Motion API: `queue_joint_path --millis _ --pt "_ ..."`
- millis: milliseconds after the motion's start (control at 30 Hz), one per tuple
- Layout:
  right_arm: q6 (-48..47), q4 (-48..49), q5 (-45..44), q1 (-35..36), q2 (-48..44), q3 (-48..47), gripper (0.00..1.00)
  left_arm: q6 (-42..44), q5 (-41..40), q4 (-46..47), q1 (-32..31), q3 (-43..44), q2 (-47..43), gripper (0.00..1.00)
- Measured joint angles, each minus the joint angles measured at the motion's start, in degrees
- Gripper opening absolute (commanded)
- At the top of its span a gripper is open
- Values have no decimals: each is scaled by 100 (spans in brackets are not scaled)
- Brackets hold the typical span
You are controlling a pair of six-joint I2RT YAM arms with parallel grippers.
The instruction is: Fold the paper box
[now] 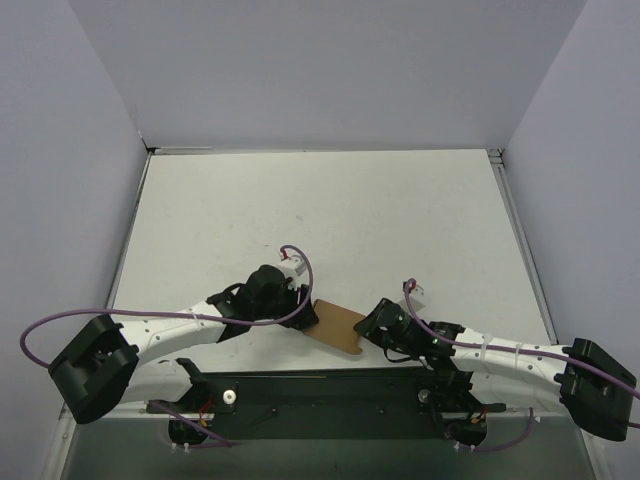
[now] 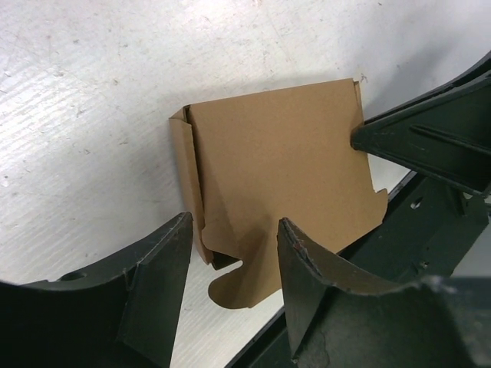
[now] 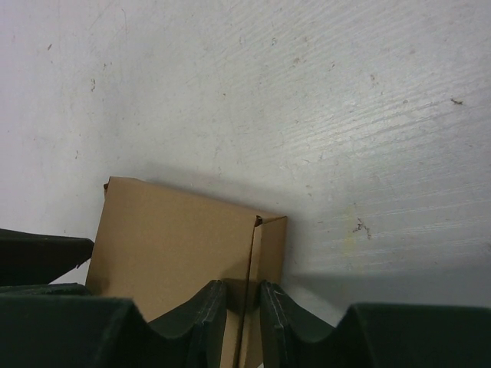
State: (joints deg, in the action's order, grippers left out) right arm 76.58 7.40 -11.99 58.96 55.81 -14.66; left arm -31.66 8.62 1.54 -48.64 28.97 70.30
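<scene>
Brown cardboard, thin and creased: the half-folded paper box (image 1: 338, 326) lies flat at the near edge of the white tabletop (image 1: 330, 210), between the two arms. Left gripper (image 2: 234, 226): fingers spread, straddling the box's left edge, gripping nothing. Right gripper (image 3: 242, 291): pressed close, pinching the folded side flap. Risk, as judged: only one thin flap is held, so a pull may slip, tear the crease, or drag the box off the near edge.
</scene>
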Motion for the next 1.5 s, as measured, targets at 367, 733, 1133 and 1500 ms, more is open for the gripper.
queue_joint_path --millis 367,733,1133,1500 --pt "-2 24 -48 0 28 0 22 -411 232 251 -76 -22 103 48" --pt "-2 24 -83 0 26 4 22 -420 -107 118 -297 -22 116 48" --pt "-9 -127 -407 0 -7 15 22 -811 -260 605 -516 -96 387 35" --pt "-9 -251 -710 0 -20 20 21 -1281 -393 970 -715 -166 586 33"
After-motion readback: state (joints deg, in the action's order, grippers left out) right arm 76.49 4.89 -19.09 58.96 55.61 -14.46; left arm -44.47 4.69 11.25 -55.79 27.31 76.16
